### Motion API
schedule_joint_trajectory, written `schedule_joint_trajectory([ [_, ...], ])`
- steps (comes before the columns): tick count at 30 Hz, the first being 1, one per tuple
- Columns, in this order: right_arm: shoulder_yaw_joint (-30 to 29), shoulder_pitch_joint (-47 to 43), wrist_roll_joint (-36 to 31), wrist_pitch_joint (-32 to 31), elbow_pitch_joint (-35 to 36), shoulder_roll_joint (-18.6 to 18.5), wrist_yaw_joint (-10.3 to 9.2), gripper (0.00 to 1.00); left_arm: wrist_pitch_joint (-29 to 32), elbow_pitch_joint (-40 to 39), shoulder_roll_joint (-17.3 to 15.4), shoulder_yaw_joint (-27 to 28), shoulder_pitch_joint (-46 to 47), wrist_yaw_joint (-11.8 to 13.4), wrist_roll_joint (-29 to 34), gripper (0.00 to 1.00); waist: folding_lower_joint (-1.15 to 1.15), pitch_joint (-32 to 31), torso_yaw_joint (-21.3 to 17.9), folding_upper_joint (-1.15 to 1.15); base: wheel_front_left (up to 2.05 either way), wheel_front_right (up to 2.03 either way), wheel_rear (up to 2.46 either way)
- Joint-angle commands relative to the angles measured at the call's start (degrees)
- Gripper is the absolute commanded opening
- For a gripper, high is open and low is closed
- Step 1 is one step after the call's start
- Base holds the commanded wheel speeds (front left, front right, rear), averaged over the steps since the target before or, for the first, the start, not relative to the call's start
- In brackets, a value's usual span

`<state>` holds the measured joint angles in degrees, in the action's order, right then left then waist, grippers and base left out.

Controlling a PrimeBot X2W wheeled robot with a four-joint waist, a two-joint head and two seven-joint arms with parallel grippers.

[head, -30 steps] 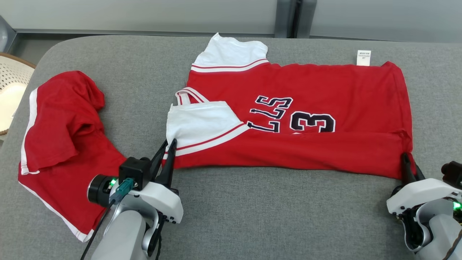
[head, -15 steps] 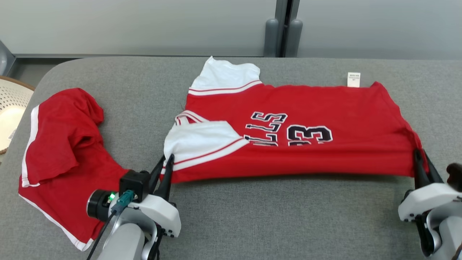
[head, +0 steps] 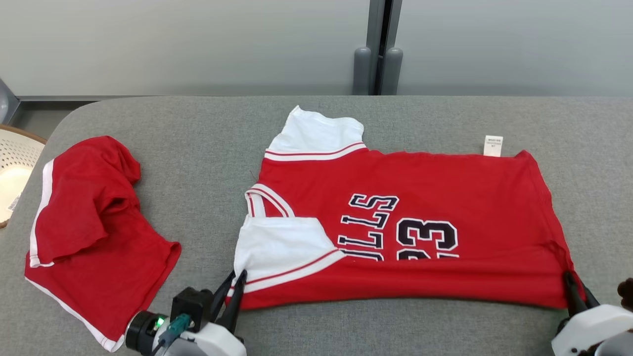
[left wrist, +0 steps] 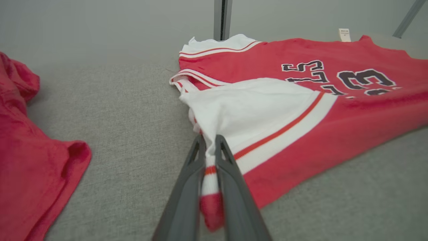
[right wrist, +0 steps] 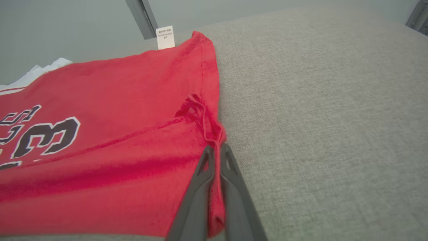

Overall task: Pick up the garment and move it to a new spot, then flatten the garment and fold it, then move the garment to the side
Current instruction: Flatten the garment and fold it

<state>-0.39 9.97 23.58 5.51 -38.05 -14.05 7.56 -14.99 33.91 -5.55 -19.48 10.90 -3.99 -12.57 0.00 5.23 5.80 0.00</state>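
From the head view, a grey cloth-covered counter point(head: 198, 163) with a rounded far-left corner fills the lower half. Behind it stands a plain pale wall point(head: 198, 44), split by a dark grey post point(head: 378, 49) with two rounded stubs at its foot. A pale perforated basket point(head: 15, 158) shows past the counter's left edge. The red jersey point(head: 420, 198) lies spread across the middle and right of the counter, its neck to the left, its white sleeves at the left end and the dark number facing up. A small white label point(head: 493, 146) sticks out at its far edge. The left fingers point(head: 238, 294) are clenched on the near sleeve corner. The right fingers point(head: 569, 289) are pinched on the near hem corner, and the near edge runs taut between them. Crumpled red shorts point(head: 89, 237) with white trim lie well apart at the left.

In the left wrist view, the fingers point(left wrist: 223, 157) squeeze a bunch of white and red sleeve cloth just above the grey weave. The shorts lie at the left edge and the post rises behind the jersey.

In the right wrist view, the fingers point(right wrist: 230, 164) grip the puckered red hem corner. Bare grey counter stretches to the right, and the label stands at the far corner before the wall.
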Motion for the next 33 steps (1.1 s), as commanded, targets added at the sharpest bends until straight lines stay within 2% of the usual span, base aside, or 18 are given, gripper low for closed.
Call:
schedule_joint_trajectory([
  [1, 0.1, -1.44, 1.06, -0.93, 1.09, -1.01, -0.14, 0.0, -0.26, -0.8, -0.96, 0.02, -0.9, -0.1, 0.21, 0.0, 0.0, -0.02, 0.01, 0.0, 0.0, 0.0, 0.0],
  [6, 0.75, -5.87, 4.4, -6.65, 7.12, -3.85, -0.15, 0.0, -0.11, -5.13, -2.42, -0.37, -4.43, 0.07, 0.19, 0.0, 0.0, -0.27, -0.5, 0.0, 0.0, 0.0, 0.0],
  [10, -0.14, -9.93, 6.6, -12.33, 14.39, -5.08, -0.15, 0.0, 2.62, -9.27, -3.84, -1.22, -6.43, -0.41, 0.02, 0.0, 0.0, -0.41, -0.65, 0.0, 0.0, 0.0, 0.0],
  [17, -1.87, -13.91, 6.58, -18.49, 21.64, -3.62, -0.13, 0.0, 7.81, -13.95, -5.16, -2.18, -7.92, -1.03, -1.18, 0.0, 0.0, -0.04, -0.74, 0.0, 0.0, 0.0, 0.0],
  [18, -2.13, -14.08, 5.77, -18.84, 22.16, -3.59, -0.13, 0.25, 8.21, -14.23, -5.22, -2.35, -8.03, -1.01, -1.29, 0.0, 0.0, 0.03, -0.74, 0.0, 0.0, 0.0, 0.0],
  [19, -2.61, -14.04, 5.29, -18.66, 22.61, -3.29, -0.14, 0.85, 8.41, -14.39, -5.18, -2.53, -8.06, -1.12, -1.44, 0.0, 0.0, 0.09, -0.75, 0.0, 0.0, 0.0, 0.0],
  [20, -3.21, -13.95, 5.18, -18.4, 22.88, -2.58, -0.13, 1.0, 8.48, -14.62, -4.97, -2.51, -7.98, -1.09, -1.71, 0.06, 0.0, 0.15, -0.74, 0.0, 0.0, 0.0, 0.0],
  [21, -3.95, -13.78, 4.81, -18.16, 23.17, -2.01, -0.13, 1.0, 8.36, -14.79, -4.86, -2.41, -7.82, -0.76, -1.65, 0.7, 0.0, 0.19, -0.72, 0.0, 0.0, 0.0, 0.0],
  [22, -4.36, -13.62, 4.15, -17.74, 23.46, -1.78, -0.13, 1.0, 8.32, -14.82, -4.81, -2.49, -7.65, -0.6, -1.62, 1.0, 0.0, 0.23, -0.7, 0.0, 0.0, 0.0, 0.0],
  [25, -5.69, -12.97, 1.49, -15.74, 24.21, -1.03, -0.09, 1.0, 7.49, -15.32, -4.38, -2.05, -6.61, -0.03, -2.16, 1.0, 0.0, 0.45, -0.58, 0.0, 0.0, 0.0, 0.0],
  [29, -6.57, -10.88, -1.31, -9.32, 26.21, -0.11, -0.09, 1.0, 3.74, -17.05, -3.64, 0.01, -4.65, 0.92, -3.24, 1.0, 0.0, 0.95, -0.47, 0.0, 0.0, 0.0, 0.0],
  [30, -6.57, -10.88, -1.31, -9.32, 26.21, -0.11, -0.09, 1.0, 3.74, -17.05, -3.64, 0.01, -4.65, 0.92, -3.24, 1.0, 0.0, 0.95, -0.47, 0.0, 0.0, 0.0, 0.0],
  [33, -5.37, -9.48, -3.88, -2.81, 28.11, -0.62, -0.09, 1.0, 0.79, -19.73, -2.87, 1.37, -2.45, 0.15, -3.96, 1.0, 0.0, 1.89, -0.43, 0.0, 0.0, 0.0, 0.0],
])
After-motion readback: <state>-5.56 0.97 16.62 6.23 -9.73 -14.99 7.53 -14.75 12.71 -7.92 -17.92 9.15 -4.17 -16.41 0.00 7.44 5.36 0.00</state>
